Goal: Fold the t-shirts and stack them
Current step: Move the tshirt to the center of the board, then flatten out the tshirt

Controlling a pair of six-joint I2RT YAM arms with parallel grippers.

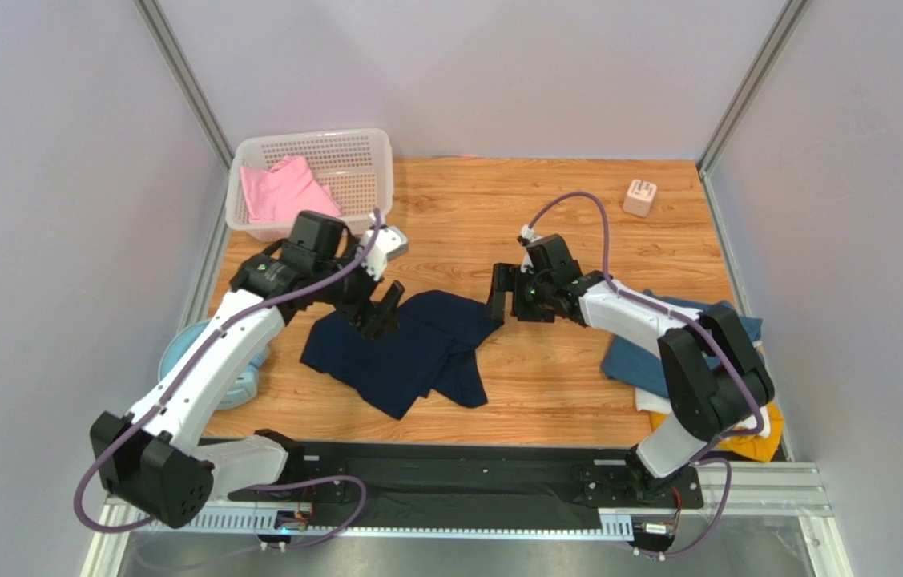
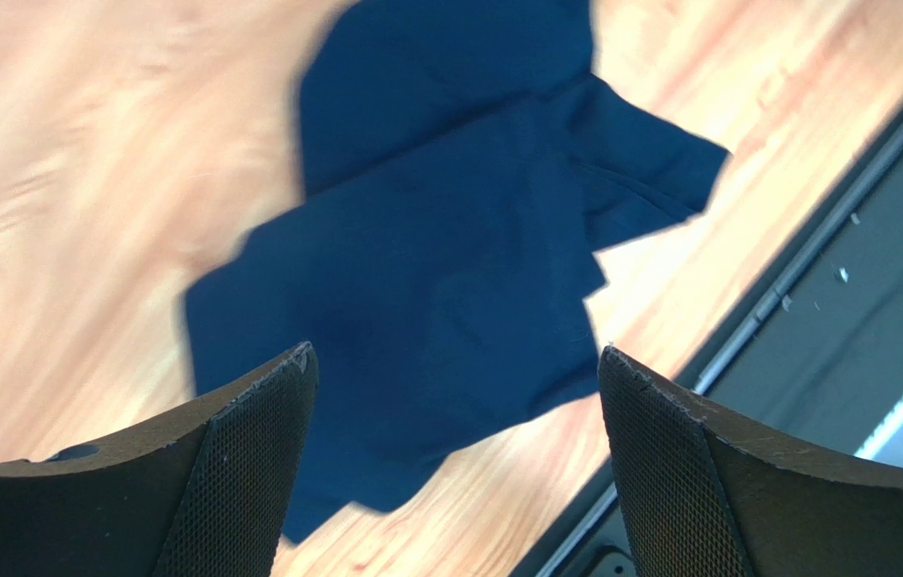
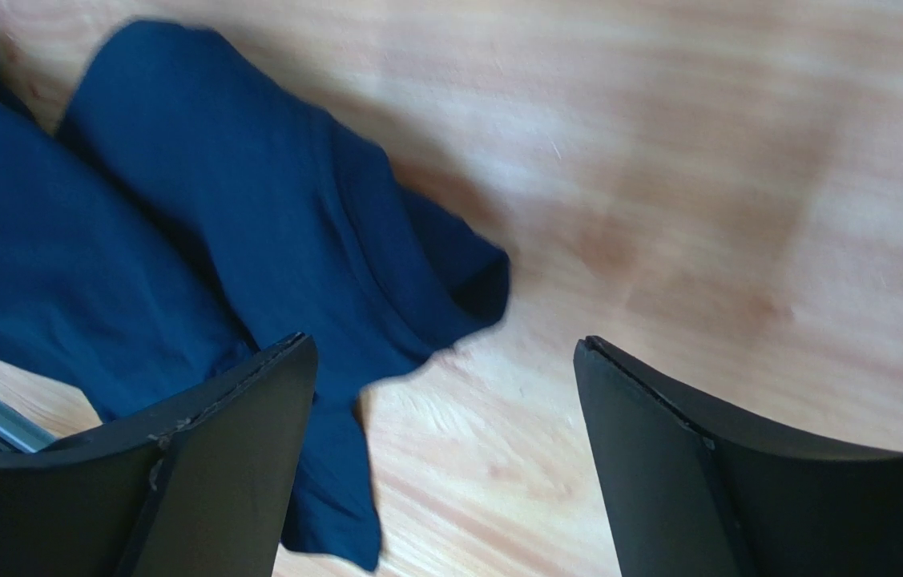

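Navy cloth is what it all turns on just now: the dark navy t-shirt (image 1: 402,349) lies in the middle of the table (image 1: 564,228), between the two arms, and neither arm holds it. The left gripper (image 1: 378,315) hangs over the shirt's rear left part with its jaws spread wide and nothing between them. The right gripper (image 1: 501,295) sits just off the shirt's rear right edge, also open and empty.

As I read it, the step in hand is getting a fresh hold on this shirt to square it up for a fold. To do that well, each gripper should come down on an outer edge and pinch one layer only. Here the cloth is doubled over itself, and a grab into the middle would lift a bunch. I'd have both close at matching points and lift together, keeping the cloth taut between them so it lies flat again.

The shirt itself looks soft and limp — an uneven, lopsided shape with overlapping flaps, one rounded lobe toward the right gripper and a loose corner pointing at the near edge. It is not a tidy rectangle yet.

Elsewhere, a pink tee (image 1: 275,190) lies in the white basket (image 1: 354,150), and a teal tee (image 1: 631,361) sits under the right arm.
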